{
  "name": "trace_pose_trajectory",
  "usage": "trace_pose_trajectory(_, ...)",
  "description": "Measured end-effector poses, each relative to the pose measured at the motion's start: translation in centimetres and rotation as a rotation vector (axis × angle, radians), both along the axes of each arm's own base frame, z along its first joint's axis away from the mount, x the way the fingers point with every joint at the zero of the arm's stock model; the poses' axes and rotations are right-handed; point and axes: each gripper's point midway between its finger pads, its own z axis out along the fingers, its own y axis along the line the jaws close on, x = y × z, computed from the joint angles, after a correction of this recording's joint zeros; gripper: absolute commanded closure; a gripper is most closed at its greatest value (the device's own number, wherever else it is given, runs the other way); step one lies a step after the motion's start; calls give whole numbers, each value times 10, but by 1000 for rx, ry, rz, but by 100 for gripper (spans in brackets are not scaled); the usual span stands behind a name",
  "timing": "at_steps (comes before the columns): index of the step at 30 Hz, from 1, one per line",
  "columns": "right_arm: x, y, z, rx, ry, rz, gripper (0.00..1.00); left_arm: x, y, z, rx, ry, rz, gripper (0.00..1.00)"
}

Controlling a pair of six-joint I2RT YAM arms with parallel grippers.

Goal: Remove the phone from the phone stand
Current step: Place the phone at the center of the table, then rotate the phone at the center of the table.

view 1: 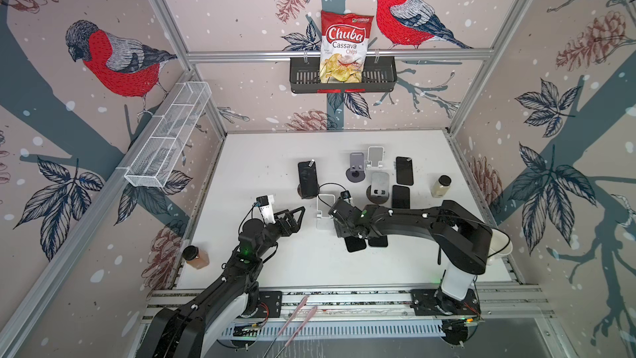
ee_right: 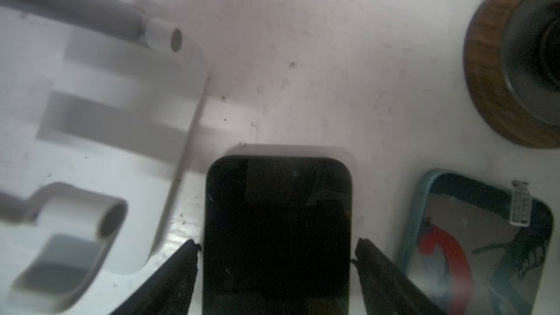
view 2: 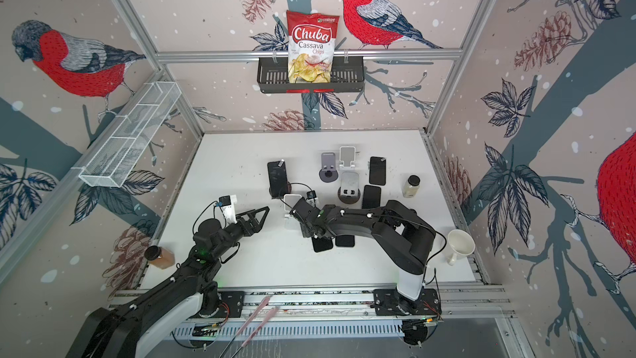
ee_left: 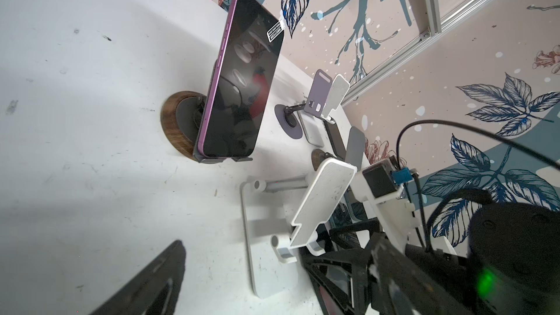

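Black slab phone lay ungripped between your right gripper's parted jaws; retreat could clip white hinged stand, eleven o'clock

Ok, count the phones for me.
5 phones: one on the left stand, two flat beside the jar, two flat under the right arm; more could be hidden.
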Motion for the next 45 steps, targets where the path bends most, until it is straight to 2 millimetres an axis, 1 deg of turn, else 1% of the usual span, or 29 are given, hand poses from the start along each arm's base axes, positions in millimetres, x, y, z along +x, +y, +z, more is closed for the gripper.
trace_pose_trajectory(4, 4, -2, -1, -16, -17, -24, 16, 0, 0, 4, -3, -15, 0, 4)
trace_pose_trajectory(9, 7, -4, 0, -30, -31, -31, 16, 0, 0, 4, 2, -20, -2, 4)
trace_pose_trajectory(18, 10, -9, 0, -23, -38, -47, 16, 2, -1, -7, 22, 15, -6, 4)
trace_pose_trajectory(22, 10, -17, 0, -27, -36, -57, 16, 5, -5, -12, 25, 45, -25, 4)
trace_pose_trajectory(27, 10, -25, 3, -22, -34, -65, 15, 12, -15, -11, 20, 71, -70, 4)
trace_pose_trajectory(32, 12, -19, 21, 28, -54, -43, 15, 10, -20, -15, 15, 90, -101, 4)
trace_pose_trajectory(40, 20, -15, 59, 125, -90, -33, 15, 9, -17, -15, 2, 91, -83, 4)
trace_pose_trajectory(42, 19, -11, 71, 159, -94, -24, 15, 10, -15, -17, 8, 102, -67, 4)
trace_pose_trajectory(43, 19, -9, 77, 178, -96, -19, 14, 9, -14, -19, 9, 108, -66, 4)
trace_pose_trajectory(44, 18, -6, 83, 197, -100, -11, 10, 9, -14, -20, 10, 116, -65, 4)
trace_pose_trajectory(45, 18, -2, 90, 221, -102, -3, 1, 8, -13, -21, 11, 122, -61, 4)
